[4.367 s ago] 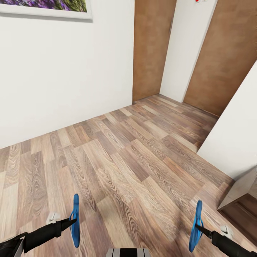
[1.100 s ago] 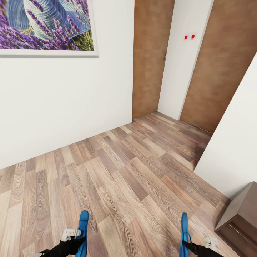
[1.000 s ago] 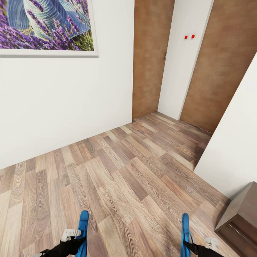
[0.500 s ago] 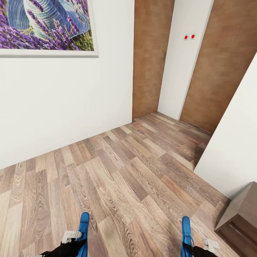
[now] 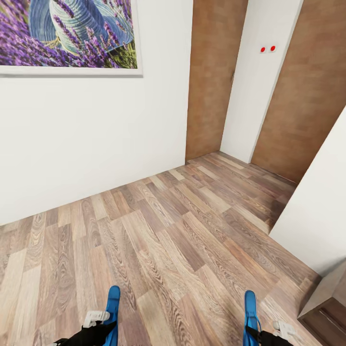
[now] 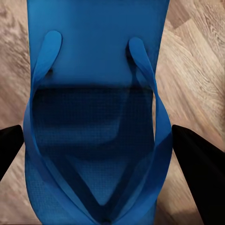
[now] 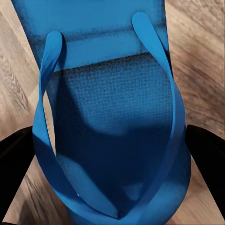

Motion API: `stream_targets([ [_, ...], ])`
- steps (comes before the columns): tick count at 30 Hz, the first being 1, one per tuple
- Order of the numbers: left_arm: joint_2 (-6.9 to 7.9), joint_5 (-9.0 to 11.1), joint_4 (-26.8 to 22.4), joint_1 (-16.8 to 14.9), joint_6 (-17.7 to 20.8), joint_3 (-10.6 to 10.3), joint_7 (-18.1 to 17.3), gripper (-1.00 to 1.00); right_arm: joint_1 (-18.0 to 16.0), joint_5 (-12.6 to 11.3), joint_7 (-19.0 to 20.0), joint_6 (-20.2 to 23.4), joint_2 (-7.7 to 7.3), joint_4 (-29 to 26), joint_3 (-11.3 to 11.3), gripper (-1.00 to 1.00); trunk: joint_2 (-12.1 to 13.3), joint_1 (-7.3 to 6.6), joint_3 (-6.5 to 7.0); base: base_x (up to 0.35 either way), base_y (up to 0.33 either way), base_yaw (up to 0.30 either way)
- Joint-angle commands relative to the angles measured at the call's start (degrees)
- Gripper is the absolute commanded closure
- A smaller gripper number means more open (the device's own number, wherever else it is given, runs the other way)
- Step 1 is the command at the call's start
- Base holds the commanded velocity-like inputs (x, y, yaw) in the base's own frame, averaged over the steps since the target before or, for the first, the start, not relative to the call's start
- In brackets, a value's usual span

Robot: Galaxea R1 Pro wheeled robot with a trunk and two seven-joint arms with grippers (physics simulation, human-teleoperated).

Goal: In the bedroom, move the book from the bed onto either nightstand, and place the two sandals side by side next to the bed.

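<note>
Sandals: two bright blue flat flip-flops, one carried in each pincer above the grey-brown wood-plank floor (image 5: 158, 240).
Left sandal (image 5: 113, 315): held on edge at the head view's lower left, left pincer (image 5: 106, 327) clenched on it; in the left wrist view the sole (image 6: 96, 117) lies between both black fingers (image 6: 199, 164), toe strap facing the camera.
Right sandal (image 5: 250, 317): held on edge at the lower right, right pincer (image 5: 254, 332) clenched on it; its sole (image 7: 117, 122) sits between the dark fingers (image 7: 208, 150).
Room: white wall (image 5: 96, 139), framed purple lavender-and-blue-hat picture (image 5: 67, 33), two brown doors (image 5: 214, 77).
Corner: dark brown wooden furniture (image 5: 329, 307), lower right, near the right sandal.
</note>
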Motion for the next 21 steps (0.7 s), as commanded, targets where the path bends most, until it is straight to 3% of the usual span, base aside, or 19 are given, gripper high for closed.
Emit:
stream_targets([
  [1, -0.04, -0.6, 0.0, -0.1, -0.3, 0.4, -0.3, 1.00, 0.0, -0.2, 0.4, 0.6, 0.03, 0.0, -0.3, 1.00, 0.0, -0.01, -0.05, 0.000, 0.000, 0.282],
  [21, -0.04, -0.5, 0.0, -0.1, -0.4, 0.4, -0.2, 1.00, 0.0, -0.2, 0.3, 0.6, 0.03, 0.0, -0.3, 1.00, 0.0, -0.01, -0.05, 0.000, 0.000, 0.289],
])
